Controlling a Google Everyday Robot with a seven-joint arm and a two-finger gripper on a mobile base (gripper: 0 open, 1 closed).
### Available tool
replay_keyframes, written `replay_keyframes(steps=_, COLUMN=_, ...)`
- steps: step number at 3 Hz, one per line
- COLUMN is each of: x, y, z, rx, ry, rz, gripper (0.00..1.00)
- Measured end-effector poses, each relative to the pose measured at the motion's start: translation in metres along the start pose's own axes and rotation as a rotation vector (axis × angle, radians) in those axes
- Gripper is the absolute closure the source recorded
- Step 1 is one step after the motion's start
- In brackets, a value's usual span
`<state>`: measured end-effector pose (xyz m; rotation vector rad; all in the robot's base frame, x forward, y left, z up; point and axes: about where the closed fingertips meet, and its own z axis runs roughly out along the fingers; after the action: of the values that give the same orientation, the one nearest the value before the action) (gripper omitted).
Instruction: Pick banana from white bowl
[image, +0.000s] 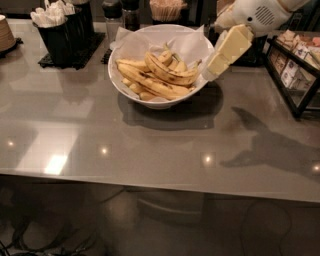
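My gripper (211, 70) hovers by the smooth white bowl (125, 90) right rim, empty, fully open | curved flecked banana (167, 74) tops pile on crinkled paper (190, 42) | black caddy (62, 37) left, rack (295, 70) right | glossy grey counter (150, 150)

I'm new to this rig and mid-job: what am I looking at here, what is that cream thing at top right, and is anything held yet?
The cream, blocky part at top right is the robot arm's gripper, by the right rim of the large round white bowl. Nothing shows in its grasp. There is only one camera view, looking down across a glossy grey tabletop. The bowl, lined with crinkled white paper, holds several yellow bananas. The long, strongly curved yellow banana lies on top. Beside it stand a black holder of white packets on the left and a black wire rack on the right.
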<state>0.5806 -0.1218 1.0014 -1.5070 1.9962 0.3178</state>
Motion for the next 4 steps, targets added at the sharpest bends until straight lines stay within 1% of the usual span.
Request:
replay_keyframes(steps=1, x=-0.029, y=-0.012, z=0.037, rx=-0.073, ry=-0.040, rz=-0.029, gripper=0.00)
replay_keyframes(steps=2, x=-0.033, y=-0.015, z=0.042, rx=-0.077, ry=-0.046, rz=-0.034, gripper=0.00)
replay_keyframes(steps=3, x=-0.033, y=-0.018, z=0.047, rx=-0.077, ry=-0.075, rz=-0.009, gripper=0.00)
replay_keyframes(steps=4, x=-0.045, y=-0.024, z=0.070, rx=-0.109, ry=-0.128, rz=0.000, gripper=0.00)
